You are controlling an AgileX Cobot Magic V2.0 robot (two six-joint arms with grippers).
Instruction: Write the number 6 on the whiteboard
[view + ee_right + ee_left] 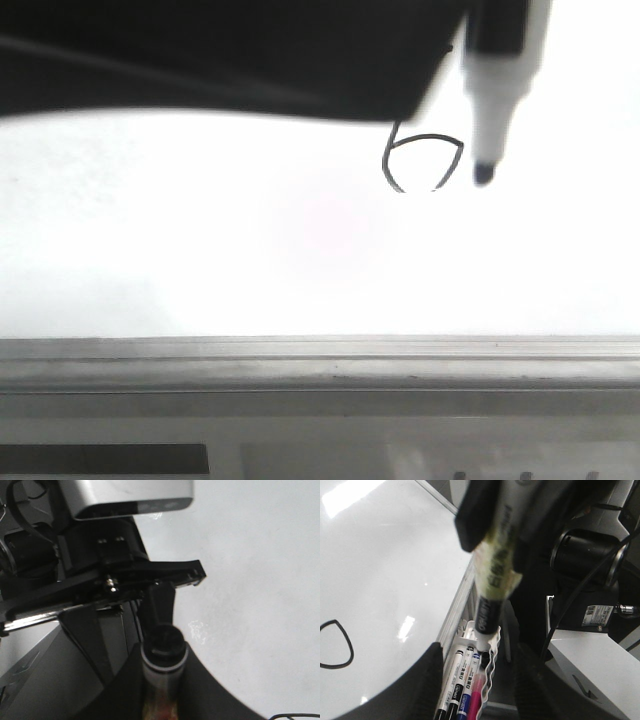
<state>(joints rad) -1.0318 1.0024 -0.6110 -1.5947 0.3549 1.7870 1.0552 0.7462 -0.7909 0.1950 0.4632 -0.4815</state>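
Item — the number 6: a thin black stroke lying on the whiteboard, toward the far edge and right of its middle. The pointed loop's bottom is lost in the glare in the front view; the upper stroke is running up under a dark arm and is hidden, so whether the digit is complete cannot be told. Judged: the writing is looking mostly or wholly done.

Item — the marker: standing near upright, long axis running top to bottom in the front view, dark tip up in the air toward the left gripper's jaws, away from the writing.

Item — the right gripper: clenching the marker's barrel.

Item — the left gripper: jaws standing apart, holding nothing, hanging above a white pen tray off the board's near edge — spare markers lying in it.
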